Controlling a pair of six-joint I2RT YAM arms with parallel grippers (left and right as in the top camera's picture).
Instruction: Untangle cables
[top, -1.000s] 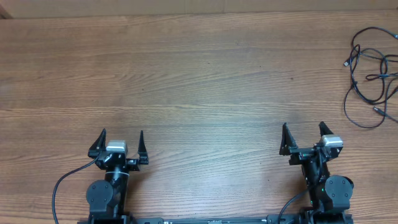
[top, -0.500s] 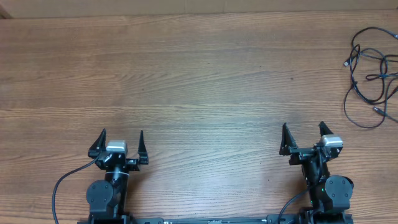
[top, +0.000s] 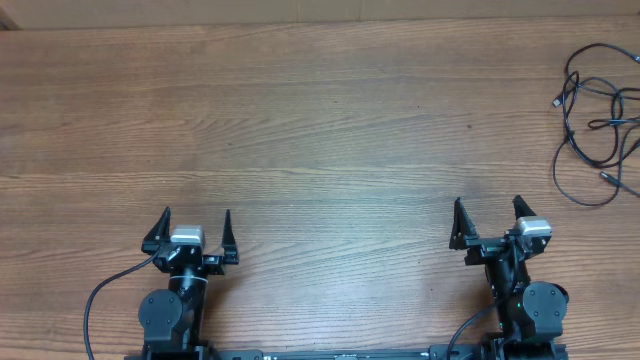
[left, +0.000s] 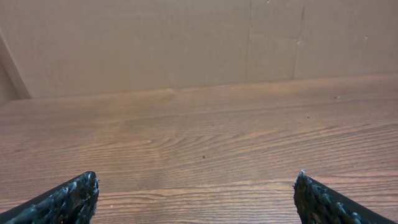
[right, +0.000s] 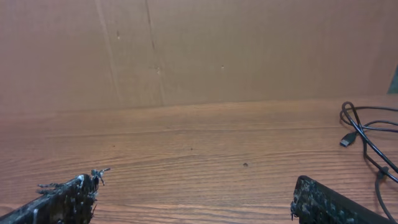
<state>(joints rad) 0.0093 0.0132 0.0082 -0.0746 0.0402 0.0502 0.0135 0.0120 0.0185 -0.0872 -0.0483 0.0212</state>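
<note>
Two pincers wide open, cables off past the right one

I see the left pincer (top: 196, 215) and the right pincer (top: 488, 203) with jaws spread as far as they go, nothing held in either. The cables (top: 598, 123) lie in a loose looped bunch on the table (top: 320, 120), well ahead of the right pincer and out to its right, touching neither finger. They are far off to the left pincer's right.
</note>
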